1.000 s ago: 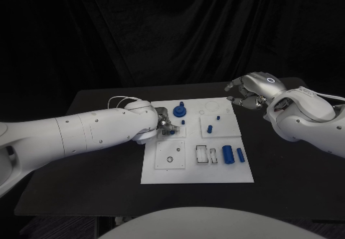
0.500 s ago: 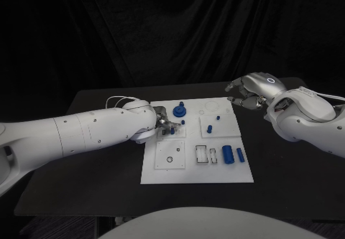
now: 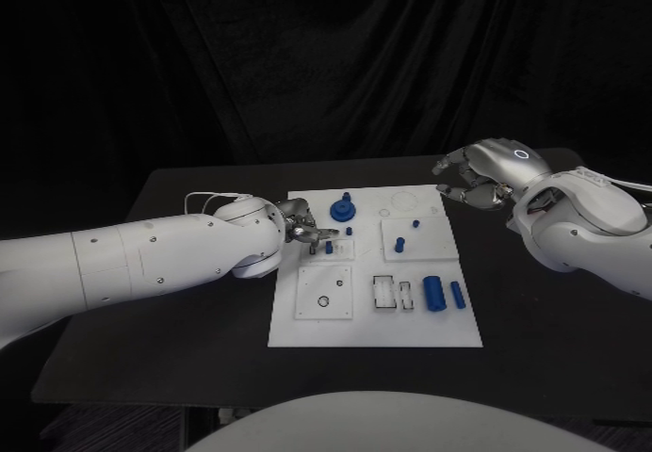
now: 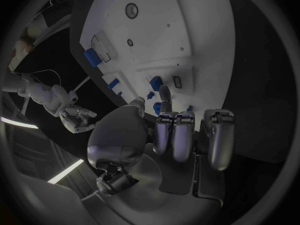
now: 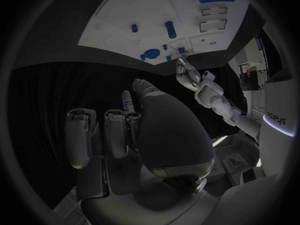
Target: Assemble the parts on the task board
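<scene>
In the head view, you see the task board (image 3: 374, 325) lying flat in the middle of the black table (image 3: 177, 311). The left hand (image 3: 301, 231) sits at the board's left edge, fingertips down beside a small blue part (image 3: 331, 247) in a square recess. You cannot tell from here whether it touches that part. A round blue knob (image 3: 343, 209) stands upright just beyond the hand. Two short blue pegs (image 3: 399, 244) stand in the panel to the right. Near the board's right edge, a thick blue cylinder (image 3: 433, 293) and a thinner blue pin (image 3: 455, 294) lie side by side, next to two rectangular slots (image 3: 383, 291). A small black ring (image 3: 322, 302) lies on the lower left panel. The right hand (image 3: 479, 179) hovers off the board's far right corner with fingers curled in and nothing in them.

In the left wrist view, you see the left hand (image 4: 178, 135) over the board's edge, several fingers (image 4: 217, 137) folded toward the palm and one extended down toward small blue pieces on the board. Whether it pinches one cannot be determined.

In the right wrist view, you see the right hand (image 5: 134, 130) with fingers folded and empty, well apart from the task board (image 5: 119, 15).
</scene>
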Tool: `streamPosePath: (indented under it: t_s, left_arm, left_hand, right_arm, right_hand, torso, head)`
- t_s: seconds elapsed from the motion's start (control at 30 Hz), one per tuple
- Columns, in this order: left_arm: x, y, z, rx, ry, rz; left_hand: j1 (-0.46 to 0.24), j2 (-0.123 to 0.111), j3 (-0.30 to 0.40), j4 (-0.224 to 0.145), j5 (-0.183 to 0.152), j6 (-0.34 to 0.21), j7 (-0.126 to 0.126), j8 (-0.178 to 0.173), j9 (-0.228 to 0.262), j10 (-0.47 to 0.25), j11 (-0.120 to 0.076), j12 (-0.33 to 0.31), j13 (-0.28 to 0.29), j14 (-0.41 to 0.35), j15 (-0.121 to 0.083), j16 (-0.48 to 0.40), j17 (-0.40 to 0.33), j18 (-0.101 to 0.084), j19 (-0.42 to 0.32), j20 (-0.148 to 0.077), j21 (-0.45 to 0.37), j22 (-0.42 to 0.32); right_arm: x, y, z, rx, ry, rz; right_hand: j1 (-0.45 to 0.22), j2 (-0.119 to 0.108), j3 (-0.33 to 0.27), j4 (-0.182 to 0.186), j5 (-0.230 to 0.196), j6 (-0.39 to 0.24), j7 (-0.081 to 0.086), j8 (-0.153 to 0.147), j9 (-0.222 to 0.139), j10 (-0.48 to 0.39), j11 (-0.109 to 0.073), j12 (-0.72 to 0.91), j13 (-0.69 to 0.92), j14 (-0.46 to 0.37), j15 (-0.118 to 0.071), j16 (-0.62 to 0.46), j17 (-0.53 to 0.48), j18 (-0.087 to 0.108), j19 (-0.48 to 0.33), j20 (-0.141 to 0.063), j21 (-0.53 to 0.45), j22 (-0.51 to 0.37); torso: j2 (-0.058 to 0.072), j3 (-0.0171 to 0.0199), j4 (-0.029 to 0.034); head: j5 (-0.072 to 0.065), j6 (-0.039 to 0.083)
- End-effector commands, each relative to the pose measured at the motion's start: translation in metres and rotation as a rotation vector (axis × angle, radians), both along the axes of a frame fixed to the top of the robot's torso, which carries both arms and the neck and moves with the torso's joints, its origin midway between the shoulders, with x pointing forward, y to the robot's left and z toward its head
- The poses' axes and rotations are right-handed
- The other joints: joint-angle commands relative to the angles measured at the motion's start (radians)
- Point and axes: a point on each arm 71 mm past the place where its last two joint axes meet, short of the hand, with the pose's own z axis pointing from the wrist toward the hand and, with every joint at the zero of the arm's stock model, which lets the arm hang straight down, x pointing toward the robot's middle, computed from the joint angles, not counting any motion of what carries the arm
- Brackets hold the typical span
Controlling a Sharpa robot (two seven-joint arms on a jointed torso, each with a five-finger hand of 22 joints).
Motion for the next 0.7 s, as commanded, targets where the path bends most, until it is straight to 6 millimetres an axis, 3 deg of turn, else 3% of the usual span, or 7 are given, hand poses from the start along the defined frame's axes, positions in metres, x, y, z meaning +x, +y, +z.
streamPosePath:
  t_s: [0.03,0.23,0.47,0.57,0.63,0.7]
  left_arm:
    - [0.0,0.003,0.019,-0.074,-0.185,-0.018]
    - [-0.001,0.023,0.035,-0.062,-0.218,0.003]
    - [0.013,0.037,0.042,-0.013,-0.188,0.032]
    - [0.024,0.041,0.04,0.02,-0.146,0.05]
    - [0.03,0.041,0.038,0.044,-0.121,0.057]
    - [0.037,0.041,0.035,0.068,-0.099,0.06]
  left_hand:
    - [0.025,0.001,-0.008,-0.001,0.022,-0.006,-0.003,0.009,0.032,0.106,-0.007,0.003,0.263,0.104,-0.008,0.002,0.263,0.002,0.067,-0.006,0.006,0.207]
    - [0.064,0.005,-0.012,-0.003,0.061,-0.005,-0.007,0.016,0.066,0.106,-0.011,0.003,0.263,0.104,-0.011,0.002,0.263,0.001,0.07,-0.009,0.007,0.212]
    - [0.076,0.006,-0.012,-0.004,0.069,-0.005,-0.008,0.016,0.074,0.106,-0.012,0.003,0.263,0.104,-0.012,0.002,0.263,0.0,0.073,-0.009,0.01,0.217]
    - [0.09,0.008,-0.011,-0.007,0.07,-0.009,-0.008,0.012,0.078,0.106,-0.012,0.003,0.263,0.104,-0.012,0.002,0.263,0.0,0.072,-0.01,0.009,0.216]
    - [0.094,0.009,-0.011,-0.007,0.07,-0.011,-0.008,0.009,0.078,0.106,-0.011,0.003,0.263,0.104,-0.012,0.002,0.263,0.0,0.072,-0.01,0.009,0.215]
    - [0.097,0.009,-0.012,-0.007,0.066,-0.013,-0.007,0.006,0.077,0.106,-0.011,0.003,0.263,0.104,-0.012,0.002,0.263,0.001,0.07,-0.01,0.008,0.213]
  right_arm:
    - [-0.001,-0.001,0.0,0.005,-0.006,-0.009]
    - [-0.001,-0.001,0.0,0.007,-0.01,-0.007]
    - [0.0,0.0,0.001,0.01,-0.018,-0.001]
    - [0.0,0.001,0.001,0.01,-0.017,0.001]
    - [0.0,0.001,0.0,0.009,-0.015,0.002]
    - [0.001,0.001,0.0,0.008,-0.014,0.001]
  right_hand:
    - [-0.007,0.003,0.002,0.003,0.007,0.007,0.0,0.0,-0.002,0.065,0.005,-0.004,0.222,0.083,0.01,-0.003,0.196,0.009,0.073,0.006,-0.006,0.242]
    - [-0.007,0.003,0.002,0.003,0.007,0.007,0.0,0.0,-0.002,0.065,0.005,-0.004,0.222,0.083,0.01,-0.003,0.196,0.009,0.073,0.006,-0.006,0.242]
    - [-0.009,0.003,0.003,0.004,0.007,0.008,0.0,0.0,-0.002,0.064,0.005,-0.006,0.22,0.083,0.01,-0.002,0.196,0.008,0.073,0.006,-0.005,0.242]
    - [-0.008,0.003,0.003,0.004,0.007,0.008,0.0,0.001,-0.002,0.064,0.005,-0.006,0.22,0.083,0.01,-0.002,0.197,0.008,0.074,0.007,-0.004,0.242]
    - [-0.008,0.003,0.003,0.004,0.007,0.008,0.0,0.001,-0.002,0.064,0.005,-0.006,0.22,0.083,0.01,-0.002,0.197,0.008,0.074,0.007,-0.004,0.242]
    - [-0.007,0.004,0.005,0.003,0.008,0.01,-0.001,0.001,-0.002,0.065,0.005,-0.005,0.221,0.083,0.01,-0.001,0.198,0.008,0.074,0.007,-0.003,0.242]
  torso:
    - [0.0,-0.0004,-0.0003]
    - [0.001,-0.0012,-0.0013]
    - [0.001,-0.0001,0.0007]
    - [0.001,0.0019,0.0005]
    - [0.003,0.0015,0.002]
    - [0.007,-0.0014,0.0055]
  head:
    - [0.009,0.0]
    - [0.018,0.0]
    - [0.031,0.0]
    - [0.031,0.0]
    - [0.026,0.0]
    - [0.021,0.0]
